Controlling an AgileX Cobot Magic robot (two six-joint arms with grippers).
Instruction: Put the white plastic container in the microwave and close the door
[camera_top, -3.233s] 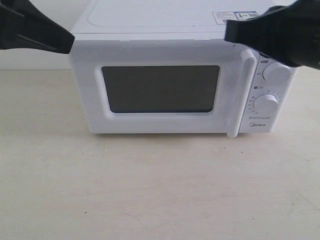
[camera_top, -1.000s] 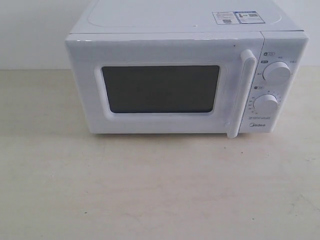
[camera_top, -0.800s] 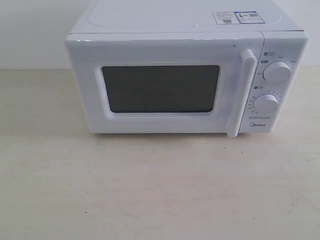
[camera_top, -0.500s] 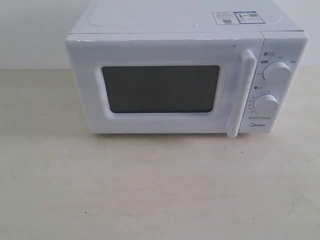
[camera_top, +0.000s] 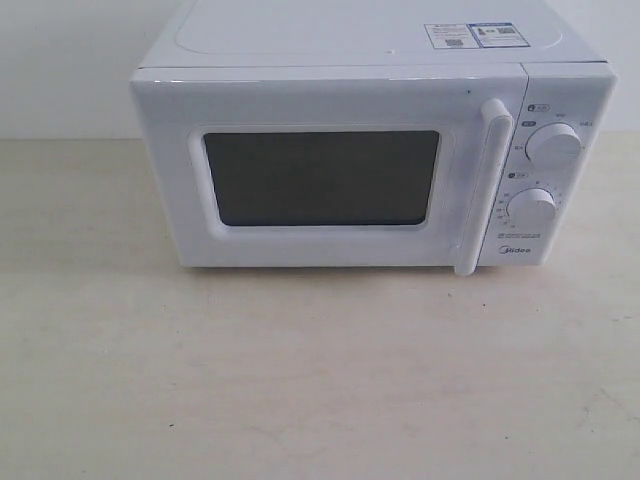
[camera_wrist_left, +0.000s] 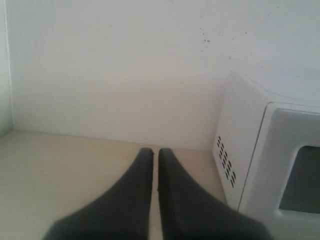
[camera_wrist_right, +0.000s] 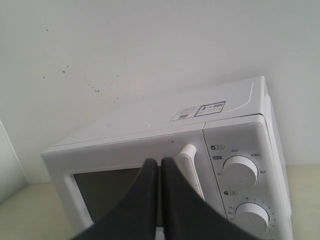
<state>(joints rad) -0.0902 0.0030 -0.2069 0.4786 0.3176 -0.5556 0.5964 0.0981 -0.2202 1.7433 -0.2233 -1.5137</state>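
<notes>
Standing at the back of a pale table (camera_top: 300, 380), against a white wall (camera_top: 70, 60), the microwave (camera_top: 372, 60) faces the exterior camera. Its door (camera_top: 325, 100) is closed flush with the body. The door's dark window (camera_top: 322, 178) reveals nothing of the inside. The white plastic container appears in no view; whether it sits inside the microwave cannot be told.

On the door's edge nearest the controls is a vertical white bar handle (camera_top: 480, 185). Beside the handle are two round white knobs, one (camera_top: 554, 145) above the other (camera_top: 531, 207), with the Midea logo below them. Two stickers (camera_top: 476, 35) lie on the microwave's top, above the knobs.

The table in front of the microwave is bare, with nothing standing before the door.

The left gripper (camera_wrist_left: 155, 151) hangs over the table beside the microwave's vented side (camera_wrist_left: 225, 162), apart from it, its black fingers pressed almost together on nothing. The right gripper (camera_wrist_right: 159, 162) hangs in front of the microwave, near the handle, its fingers also pressed together and empty.
</notes>
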